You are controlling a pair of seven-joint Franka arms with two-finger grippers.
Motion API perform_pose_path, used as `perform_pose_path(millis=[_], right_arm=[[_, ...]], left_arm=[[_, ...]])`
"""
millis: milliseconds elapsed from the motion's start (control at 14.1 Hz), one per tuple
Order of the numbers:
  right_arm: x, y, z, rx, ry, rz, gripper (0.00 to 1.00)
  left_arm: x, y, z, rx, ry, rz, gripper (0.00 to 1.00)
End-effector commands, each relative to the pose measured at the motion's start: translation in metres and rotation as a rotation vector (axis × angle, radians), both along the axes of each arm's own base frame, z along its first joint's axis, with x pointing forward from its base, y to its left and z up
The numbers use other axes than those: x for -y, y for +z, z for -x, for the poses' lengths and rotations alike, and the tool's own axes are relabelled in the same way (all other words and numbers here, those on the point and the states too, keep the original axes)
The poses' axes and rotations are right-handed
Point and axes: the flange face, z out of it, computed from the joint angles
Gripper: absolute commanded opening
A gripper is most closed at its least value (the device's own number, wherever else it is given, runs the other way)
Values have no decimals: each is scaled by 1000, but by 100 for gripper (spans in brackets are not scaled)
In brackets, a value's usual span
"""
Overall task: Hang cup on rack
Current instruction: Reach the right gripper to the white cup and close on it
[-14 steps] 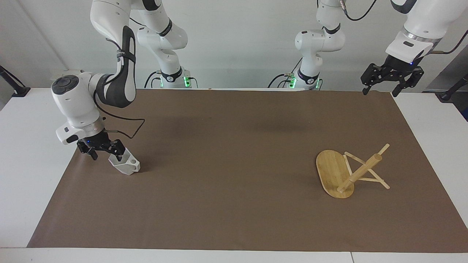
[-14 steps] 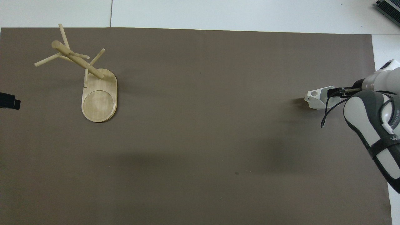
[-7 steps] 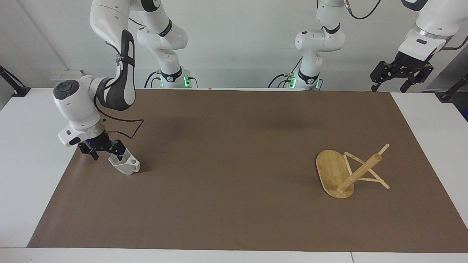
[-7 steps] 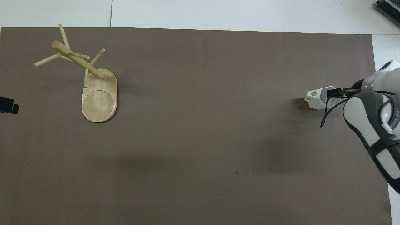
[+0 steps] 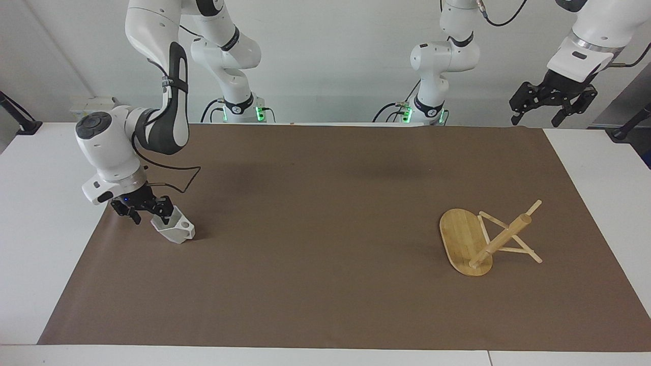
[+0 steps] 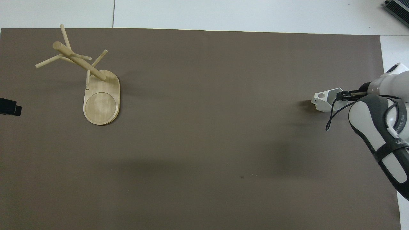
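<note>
Right pincer (image 5: 147,212) is closing on the rim of the white cup (image 5: 175,229), w/ the cup tipped on the brown mat at the desk's (image 5: 30,244) 9 o'clock in the facing view. Rack (image 5: 483,239) stands upright at 4 o'clock, well apart. Left pincer (image 5: 552,101) waits up high, fingers spread wide.

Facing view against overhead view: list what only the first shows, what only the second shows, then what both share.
Only the facing view shows the left gripper whole, raised over the table's edge at the left arm's end, and both arm bases. Only the overhead view shows the round recess in the rack's base. Both show the right gripper at the cup on the brown mat.
</note>
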Motion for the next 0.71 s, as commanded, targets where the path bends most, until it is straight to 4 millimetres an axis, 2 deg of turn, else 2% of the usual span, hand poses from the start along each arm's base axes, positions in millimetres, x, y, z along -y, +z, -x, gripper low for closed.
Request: perform_pose_path(millis=[0,283,354,425,496,638], right_arm=[[-1,-1,3,15,20,6,41],[-4,2,1,20,29,8,32],[-6,2,0,20,32,8,23],[-7,2,0,19,29,7,8],[-7,2,0,20,25,6,0],[-8,1,1,14,25,4,0]], left_arm=[[-2,11,11,1,6,-6,100],[4,12,13,10,-10,-6,100],[3,12,13,8,-11,-7,100],[3,12,13,8,-11,-7,100],[0,12,12,13,-2,-6,100],[-1,13,12,18,-1,-6,100]])
